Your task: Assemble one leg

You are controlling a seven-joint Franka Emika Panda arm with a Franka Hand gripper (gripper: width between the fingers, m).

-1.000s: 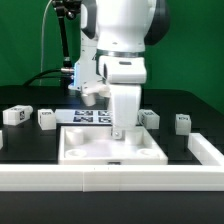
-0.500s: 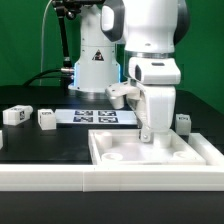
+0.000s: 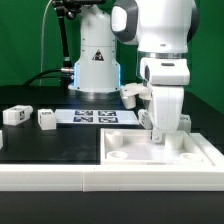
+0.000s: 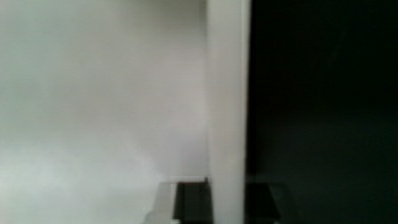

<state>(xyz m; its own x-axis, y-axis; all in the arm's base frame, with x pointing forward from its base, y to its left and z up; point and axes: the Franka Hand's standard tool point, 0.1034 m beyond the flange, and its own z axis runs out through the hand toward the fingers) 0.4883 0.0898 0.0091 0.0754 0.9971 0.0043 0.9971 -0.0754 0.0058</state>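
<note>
The gripper (image 3: 157,134) is shut on the far rim of the wide white panel (image 3: 135,152), which lies flat on the table at the exterior view's right. In the wrist view the gripper (image 4: 228,206) has a dark fingertip (image 4: 192,206) on each side of the panel's rim (image 4: 228,100). Two legs (image 3: 15,115) (image 3: 47,118), small white posts with black-and-white tags, lie loose at the exterior view's left. Another leg (image 3: 184,119) stands behind the panel at the right, partly hidden by the gripper.
The marker board (image 3: 95,116) lies behind the panel near the robot's base (image 3: 95,65). A white rail (image 3: 50,176) runs along the front of the table and turns up the right side next to the panel.
The gripper has moved toward the exterior view's right, sliding the white panel with it from the middle of the table to the right side by the rail.
</note>
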